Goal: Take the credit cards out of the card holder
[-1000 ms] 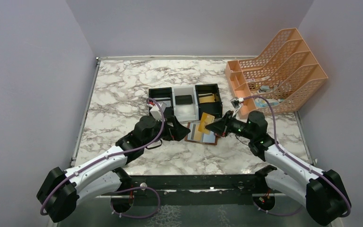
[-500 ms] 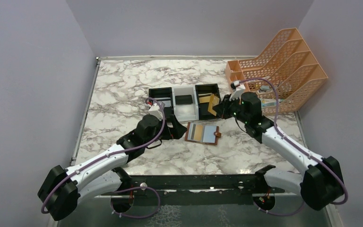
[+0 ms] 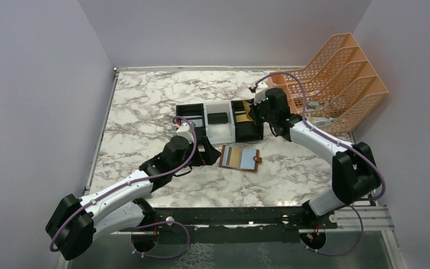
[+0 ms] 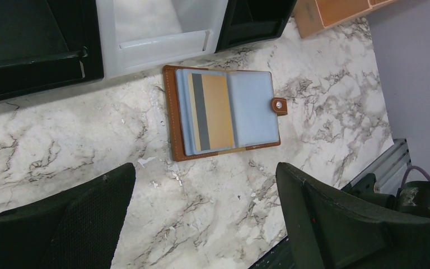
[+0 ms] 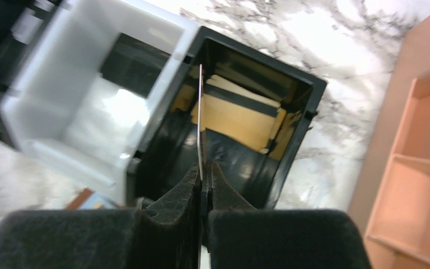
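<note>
The card holder (image 4: pixel 224 112) lies open and flat on the table (image 4: pixel 325 101), brown rim outward and snap tab to the right. It sits just ahead of the left gripper (image 4: pixel 204 168), between the lines of its two fingers. In its left blue-grey pocket sits a gold card (image 4: pixel 215 111) with a grey stripe; no print on it can be read.

The left gripper is spread wide and holds nothing. Its arm reaches low and forward from the near left.

The right gripper (image 5: pixel 202 174) is pinched closed on a thin card (image 5: pixel 201 134), seen edge-on and standing upright from the fingertips. This arm stretches far forward, and its wrist hangs over the tray (image 4: pixel 162 42). Straight below and ahead of the held card is the tray's right black compartment, where more gold cards (image 5: pixel 241 112) lie flat. To the left of that gripper, a dark card (image 5: pixel 134 56) lies in the white middle compartment. The card holder is on the near side of the tray, well apart from the right gripper.

An orange file rack (image 3: pixel 330 78) stands to the right of the right gripper.
</note>
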`<control>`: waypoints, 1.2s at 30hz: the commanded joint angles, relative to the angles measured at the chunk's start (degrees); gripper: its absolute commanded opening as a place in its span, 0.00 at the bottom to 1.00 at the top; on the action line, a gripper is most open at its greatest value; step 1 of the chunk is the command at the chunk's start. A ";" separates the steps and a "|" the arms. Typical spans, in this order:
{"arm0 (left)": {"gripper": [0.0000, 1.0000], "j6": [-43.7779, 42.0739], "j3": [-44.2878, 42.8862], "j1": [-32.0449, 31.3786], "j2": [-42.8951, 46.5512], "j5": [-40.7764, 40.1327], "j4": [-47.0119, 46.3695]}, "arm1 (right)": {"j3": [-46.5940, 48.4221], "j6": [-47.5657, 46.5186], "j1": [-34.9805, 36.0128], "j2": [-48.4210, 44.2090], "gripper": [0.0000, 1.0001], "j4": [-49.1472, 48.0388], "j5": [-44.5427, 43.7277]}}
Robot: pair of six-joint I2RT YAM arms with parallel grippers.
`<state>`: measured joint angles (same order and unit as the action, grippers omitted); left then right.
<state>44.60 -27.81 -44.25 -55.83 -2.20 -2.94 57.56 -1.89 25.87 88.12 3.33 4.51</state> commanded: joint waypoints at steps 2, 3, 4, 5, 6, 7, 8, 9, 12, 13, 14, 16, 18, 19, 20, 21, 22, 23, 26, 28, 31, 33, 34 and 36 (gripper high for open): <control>0.99 -0.39 -1.36 0.40 -1.08 0.38 -1.60 | 3.22 -15.82 0.23 6.36 0.02 -0.34 -3.18; 0.99 -0.47 -1.61 0.39 -1.46 0.60 -1.62 | 3.64 -17.34 0.24 7.36 0.02 -1.03 -3.59; 0.99 -0.55 -1.79 0.39 -1.89 0.76 -1.57 | 3.82 -18.62 0.24 8.17 0.02 -2.00 -4.22; 0.99 -0.64 -1.95 0.44 -2.23 0.99 -1.70 | 3.80 -20.10 0.24 8.76 0.02 -3.44 -4.28; 0.99 -0.66 -1.92 0.40 -2.74 1.24 -1.92 | 3.68 -21.97 0.38 9.20 0.02 -4.83 -3.65; 0.99 -0.72 -2.03 0.39 -3.04 1.45 -2.12 | 3.36 -24.27 0.67 9.51 0.02 -6.12 -2.61; 0.99 -0.78 -2.19 0.46 -3.37 1.58 -2.11 | 2.85 -27.10 1.13 9.71 0.02 -7.69 -2.52; 0.99 -0.87 -2.24 0.47 -3.59 1.67 -2.13 | 2.17 -29.41 1.47 9.93 0.02 -9.61 -2.95; 0.99 -1.00 -2.32 0.45 -4.06 1.80 -2.08 | 1.56 -35.60 2.19 11.25 0.02 -13.26 -3.38; 0.99 -1.01 -2.34 0.48 -4.07 1.83 -2.07 | 1.84 -36.95 2.29 11.92 0.02 -13.36 -3.68; 0.99 -1.08 -2.35 0.51 -4.03 1.83 -2.05 | 2.42 -37.87 2.37 12.77 0.02 -12.95 -4.45; 0.99 -1.09 -2.46 0.48 -3.81 1.92 -1.98 | 3.91 -38.71 2.43 14.67 0.02 -11.89 -6.26; 0.99 -1.09 -2.49 0.48 -3.52 2.03 -1.70 | 4.94 -39.71 2.43 16.13 0.02 -10.82 -7.49; 0.99 -1.09 -2.43 0.48 -3.32 2.03 -1.60 | 5.01 -40.01 2.43 16.60 0.02 -10.86 -8.10; 0.99 -1.14 -2.47 0.48 -3.13 1.97 -1.42 | 5.01 -40.29 2.39 16.83 0.02 -10.69 -8.63; 0.99 -1.18 -2.48 0.48 -2.89 1.89 -1.22 | 4.95 -40.48 2.42 16.83 0.02 -10.49 -8.76; 0.99 -1.18 -2.39 0.48 -2.66 1.75 -1.02 | 4.75 -40.65 2.39 16.76 0.02 -10.69 -8.88; 0.99 -1.16 -2.33 0.48 -2.37 1.62 -0.95 | 4.52 -40.85 2.43 16.81 0.02 -11.11 -9.10; 0.99 -1.18 -2.13 0.48 -2.03 1.47 -0.90 | 5.38 -41.01 2.49 17.61 0.02 -11.14 -10.37; 0.99 -1.18 -2.22 0.48 -2.05 1.63 -0.81 | 5.90 -41.19 2.44 18.49 0.03 -11.19 -11.46; 0.99 -1.16 -2.31 0.48 -2.09 1.76 -0.81 | 6.32 -41.80 2.51 19.50 0.04 -11.14 -12.01; 0.99 -1.18 -2.30 0.48 -2.00 1.76 -0.73 | 6.57 -41.80 2.48 20.04 0.04 -11.63 -12.27; 0.99 -1.18 -2.33 0.48 -1.98 1.69 -0.71 | 6.98 -41.77 2.50 20.46 0.05 -11.36 -12.14; 0.99 -1.18 -2.41 0.52 -2.02 1.72 -0.69 | 8.07 -41.58 2.55 21.06 0.05 -9.45 -11.60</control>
<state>44.12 -28.60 -44.18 -58.92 -1.34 -3.33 62.85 -42.65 28.29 107.26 -6.39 -5.61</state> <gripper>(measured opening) 0.992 0.048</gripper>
